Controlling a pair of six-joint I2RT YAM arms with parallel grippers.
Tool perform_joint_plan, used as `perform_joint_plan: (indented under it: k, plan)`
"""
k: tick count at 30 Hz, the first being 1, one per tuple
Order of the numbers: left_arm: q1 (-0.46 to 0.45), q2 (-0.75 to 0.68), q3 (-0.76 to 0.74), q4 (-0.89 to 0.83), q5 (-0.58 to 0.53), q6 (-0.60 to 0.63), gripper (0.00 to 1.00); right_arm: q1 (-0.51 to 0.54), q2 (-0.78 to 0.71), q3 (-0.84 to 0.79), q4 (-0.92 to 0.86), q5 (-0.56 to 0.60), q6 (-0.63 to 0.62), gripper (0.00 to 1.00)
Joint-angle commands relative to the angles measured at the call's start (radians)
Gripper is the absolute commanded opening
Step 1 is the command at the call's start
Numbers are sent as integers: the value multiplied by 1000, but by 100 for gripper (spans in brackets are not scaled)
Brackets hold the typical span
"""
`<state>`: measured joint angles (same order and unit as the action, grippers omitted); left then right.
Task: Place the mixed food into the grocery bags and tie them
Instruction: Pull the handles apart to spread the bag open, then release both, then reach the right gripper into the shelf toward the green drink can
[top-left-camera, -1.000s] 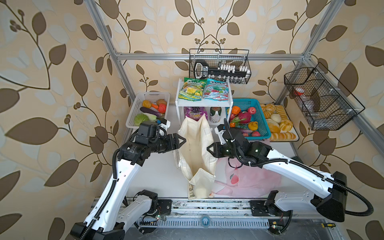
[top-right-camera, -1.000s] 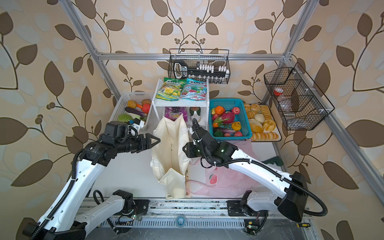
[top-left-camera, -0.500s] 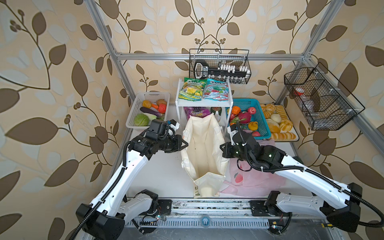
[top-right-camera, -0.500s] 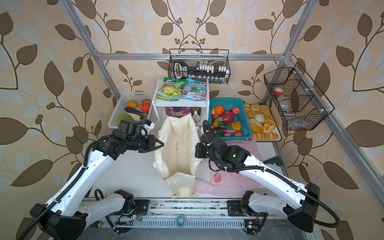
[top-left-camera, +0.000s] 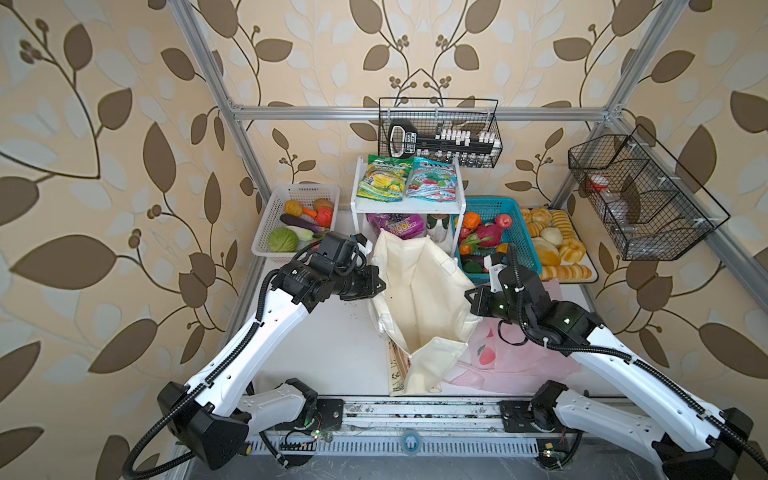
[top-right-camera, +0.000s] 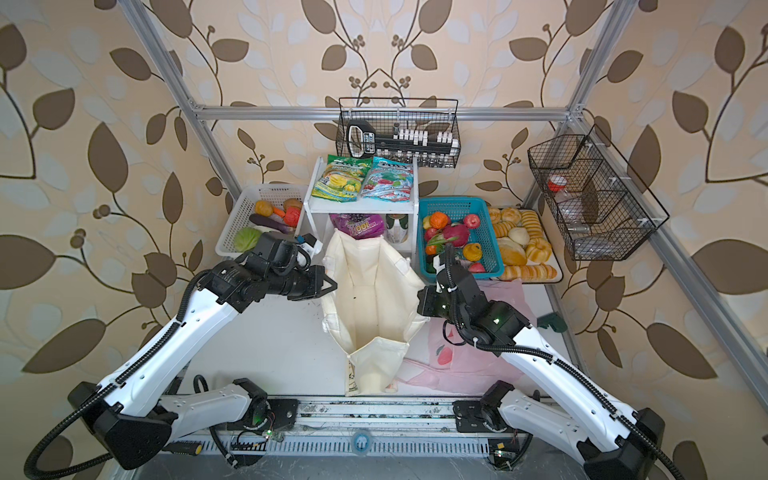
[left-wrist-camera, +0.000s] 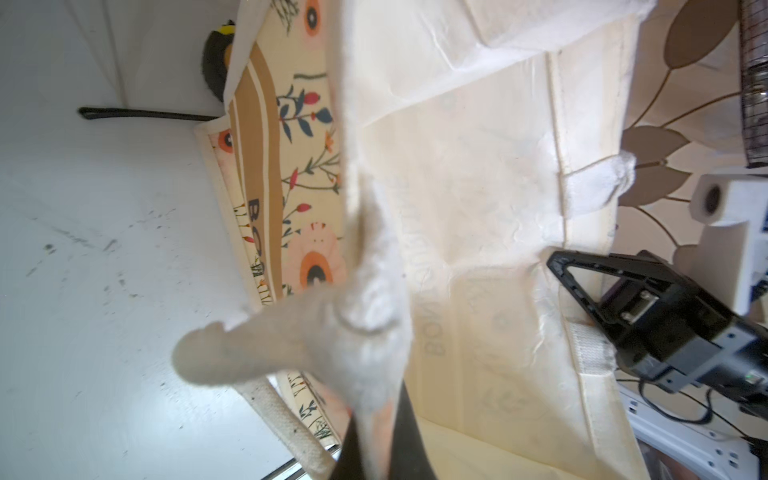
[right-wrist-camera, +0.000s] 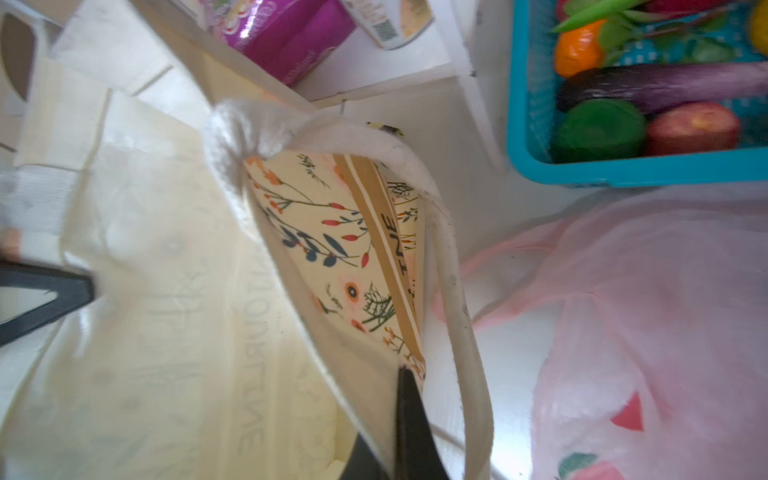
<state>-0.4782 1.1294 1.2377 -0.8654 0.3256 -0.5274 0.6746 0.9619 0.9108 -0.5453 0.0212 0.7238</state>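
Observation:
The cream canvas tote (top-left-camera: 419, 299) (top-right-camera: 374, 295) stands mid-table with its mouth spread wide. My left gripper (top-left-camera: 376, 282) (left-wrist-camera: 376, 440) is shut on its left rim, and my right gripper (top-left-camera: 471, 301) (right-wrist-camera: 392, 415) is shut on its right rim. The pink plastic bag (top-left-camera: 511, 357) (right-wrist-camera: 644, 311) lies flat to the tote's right. A teal-and-red snack packet (top-left-camera: 434, 183) lies on the white shelf, with a purple packet (top-left-camera: 397, 224) and a can (top-left-camera: 436, 226) underneath. Toy fruits, among them a magenta dragon fruit (top-left-camera: 488, 235), fill the blue basket (top-left-camera: 528, 249).
A white basket (top-left-camera: 266, 232) of vegetables stands at the back left and a tray of bread rolls (top-left-camera: 557, 245) at the back right. A green-and-yellow packet (top-left-camera: 382, 178) shares the shelf top. Wire baskets (top-left-camera: 640, 195) hang on the back and right walls.
Both grippers have shut on opposite rims of the tote. They have drawn apart, and the tote's mouth has spread from narrow to wide.

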Motion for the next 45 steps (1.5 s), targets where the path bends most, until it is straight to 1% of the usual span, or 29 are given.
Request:
perform_joint_plan:
  k: [1,4,6,7,9,10,12,13,14,16,17,19,21,23,24,25,26,27,28,29,30,31,32,33,34,35,37,41,45]
  plan:
    - [5,-111,27,-66,-235,6,0,49,46,24,123,-110,-20,0]
    - [6,-167,8,-104,-379,-5,0,101,123,81,149,-108,-34,0]
    - [8,-184,15,-147,-476,5,0,136,177,120,158,-111,-49,0]
    - [9,-186,20,-163,-508,13,0,150,194,137,160,-109,-57,0]
    - [19,-183,25,-195,-541,48,0,169,231,164,164,-109,-70,18]
    - [23,-179,26,-212,-561,56,0,171,237,167,169,-107,-74,22]
    - [41,-172,29,-247,-611,81,0,171,236,171,182,-90,-97,26]
    - [55,-172,28,-259,-627,98,0,171,230,171,187,-68,-113,35]
    - [70,-175,25,-263,-640,114,0,170,218,168,188,-35,-138,46]
    - [103,-184,24,-267,-659,155,0,171,189,159,192,44,-200,53]
    - [122,-188,26,-271,-674,182,0,171,166,146,202,102,-230,58]
    - [160,-203,21,-251,-657,250,0,170,122,96,254,188,-309,65]
    - [172,-215,-1,-207,-634,307,0,169,79,10,377,263,-404,70]
    - [174,-210,-9,-177,-649,330,0,169,43,-114,554,309,-527,75]
    - [174,-204,-9,-169,-655,336,1,169,33,-165,655,329,-584,75]
    - [174,-196,-8,-161,-667,337,4,168,33,-217,771,359,-636,76]
    - [174,-188,-5,-159,-678,333,6,166,44,-261,872,395,-679,74]
    - [174,-180,-1,-160,-688,326,11,164,62,-283,956,418,-714,73]
    - [174,-173,2,-164,-700,319,27,159,92,-294,1021,438,-747,72]
    - [176,-168,3,-172,-718,309,32,157,127,-287,1057,453,-778,71]
    - [176,-166,7,-180,-737,301,34,158,158,-272,1074,449,-811,71]
    - [176,-167,11,-190,-762,292,45,161,194,-250,1088,453,-844,71]
    - [176,-173,12,-196,-785,285,60,163,232,-233,1106,488,-860,70]
    - [176,-183,13,-195,-793,282,64,161,264,-225,1140,523,-858,67]
    - [176,-194,18,-195,-796,278,67,154,300,-226,1191,557,-852,64]
    - [176,-208,23,-192,-794,271,71,145,332,-226,1245,565,-846,63]
    - [176,-237,32,-183,-789,265,76,133,392,-211,1313,590,-831,63]
    - [176,-293,53,-152,-754,267,80,125,515,-159,1430,628,-856,61]
    - [176,-332,62,-126,-724,274,83,111,617,-114,1507,678,-837,59]
